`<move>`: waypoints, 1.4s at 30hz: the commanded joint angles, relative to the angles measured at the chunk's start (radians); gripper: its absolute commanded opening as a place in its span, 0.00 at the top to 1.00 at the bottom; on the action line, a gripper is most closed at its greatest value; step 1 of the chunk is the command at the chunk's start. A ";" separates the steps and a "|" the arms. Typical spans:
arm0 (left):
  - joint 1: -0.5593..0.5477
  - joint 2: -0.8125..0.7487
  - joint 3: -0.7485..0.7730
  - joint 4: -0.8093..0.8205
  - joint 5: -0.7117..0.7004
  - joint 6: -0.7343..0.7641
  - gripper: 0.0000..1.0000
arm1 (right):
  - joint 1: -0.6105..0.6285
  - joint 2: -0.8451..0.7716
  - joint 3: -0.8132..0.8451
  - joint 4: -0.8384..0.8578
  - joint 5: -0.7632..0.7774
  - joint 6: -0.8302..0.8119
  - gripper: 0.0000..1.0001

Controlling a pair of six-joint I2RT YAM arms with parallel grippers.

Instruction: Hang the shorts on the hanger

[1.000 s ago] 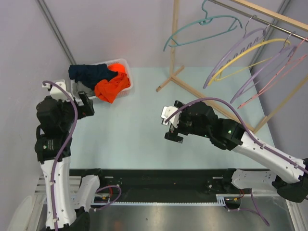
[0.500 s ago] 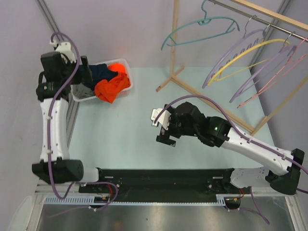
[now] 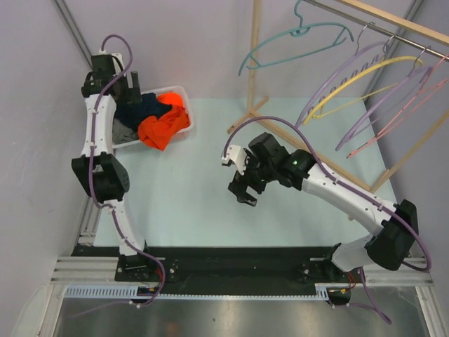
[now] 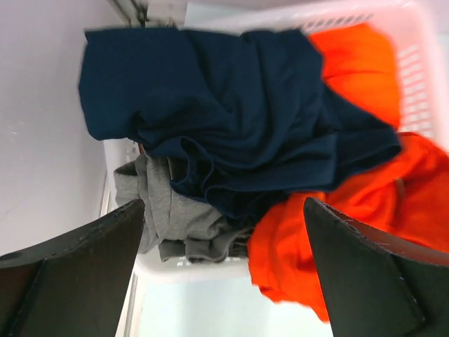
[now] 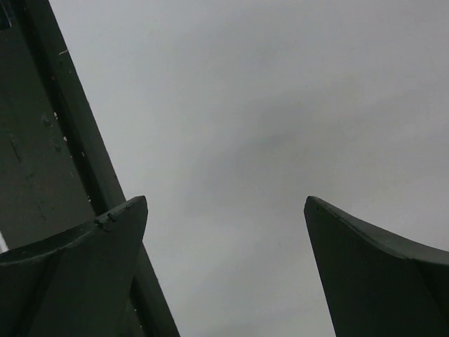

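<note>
"Pale green tabletop [image 3: 196,210], lilac walls, and a white basket [image 3: 184,95] in the far left corner. Where are the shorts?"

"In that basket. The shorts [image 4: 231,119] lie crumpled on top, over the grey garment [image 4: 175,225] and against the orange garment [image 4: 351,203]. The left gripper [image 4: 221,210] hangs above them, fingers spread, holding nothing. The right gripper [image 3: 242,189] is over mid-tabletop, fingers spread too, empty."

"Which way do they point?"

"They're bunched, so I can't find the waistband. In the left wrist view their long axis runs from upper left to lower right, and one corner seems to spill past the basket's wall."

"What could go wrong?"

"Their folds overlap the grey cloth, so a deep pinch may lift both — or drag the basket. And the hanger [image 3: 295,38] hangs freely on the rail [image 3: 393,21], so a push would probably swing it."
</note>
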 commanded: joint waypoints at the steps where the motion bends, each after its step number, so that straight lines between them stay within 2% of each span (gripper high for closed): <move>1: 0.012 0.076 0.018 0.069 -0.054 0.016 0.00 | -0.060 0.027 0.043 -0.030 -0.133 0.016 0.00; 6: 0.032 0.196 0.062 0.177 -0.074 -0.021 0.00 | -0.121 0.027 0.008 -0.016 -0.197 0.045 0.00; 13: 0.032 0.293 0.064 0.277 -0.094 0.014 0.01 | -0.132 -0.005 -0.090 0.042 -0.226 0.111 0.00; 15: 0.034 0.311 0.070 0.272 -0.092 0.028 0.06 | -0.132 -0.013 -0.098 0.047 -0.225 0.122 0.00; 16: 0.032 0.313 0.074 0.269 -0.082 0.043 0.13 | -0.132 -0.015 -0.102 0.044 -0.219 0.125 0.00; 17: 0.035 0.305 0.075 0.263 -0.073 0.046 0.30 | -0.132 -0.019 -0.099 0.033 -0.216 0.125 0.00; 18: 0.036 0.293 0.075 0.258 -0.047 0.048 0.40 | -0.132 -0.019 -0.096 0.026 -0.214 0.119 0.00; 19: 0.036 0.258 0.075 0.255 0.002 0.048 0.60 | -0.132 -0.025 -0.089 0.010 -0.211 0.113 0.00; 22: 0.032 0.184 0.076 0.246 0.079 0.033 0.85 | -0.132 -0.031 -0.073 -0.001 -0.197 0.093 0.00; 23: 0.032 0.131 0.078 0.239 0.119 0.027 1.00 | -0.132 -0.032 -0.057 -0.005 -0.194 0.090 0.00; 33: -0.040 -0.170 0.125 0.193 0.254 0.028 1.00 | -0.128 -0.021 0.115 -0.074 -0.171 0.056 0.00; 38: -0.144 -0.271 0.190 0.140 0.311 0.011 1.00 | -0.106 -0.030 0.177 -0.082 -0.139 0.047 0.00; 42: -0.254 -0.370 0.133 0.105 0.389 -0.029 1.00 | -0.086 -0.061 0.197 -0.077 -0.111 0.048 0.00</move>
